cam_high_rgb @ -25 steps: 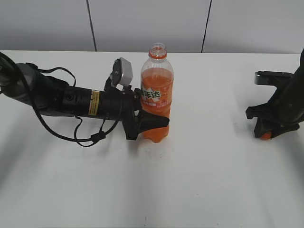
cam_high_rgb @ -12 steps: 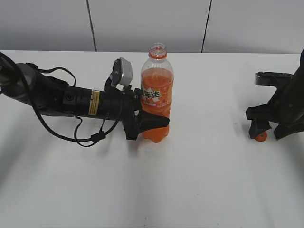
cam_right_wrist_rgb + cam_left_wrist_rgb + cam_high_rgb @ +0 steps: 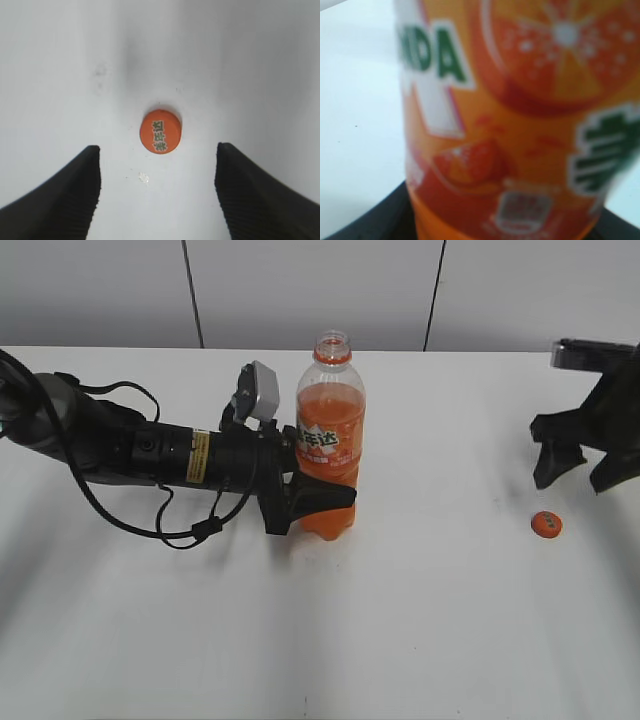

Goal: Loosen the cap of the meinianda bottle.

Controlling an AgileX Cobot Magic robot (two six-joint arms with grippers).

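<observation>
Grippers: right gripper [image 3: 582,472] with jaws spread wide and empty, raised above the table [image 3: 420,620]; orange cap [image 3: 546,525] lying flat on the table beneath it, apart from both fingers; left gripper [image 3: 318,502] clamped around the lower body of the upright, uncapped bottle [image 3: 330,430] at centre

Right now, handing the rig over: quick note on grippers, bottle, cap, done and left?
Left gripper: shut on the meinianda bottle, holding its lower body; the bottle stands upright, mouth open.
Right gripper: open, empty, raised above the cap.
Cap: off the bottle, lying flat on the white table at the right, printed top up, clear of both fingers in the right wrist view.
Done: cap unscrewed and set down.
Left: likely only releasing the bottle and retracting.
</observation>
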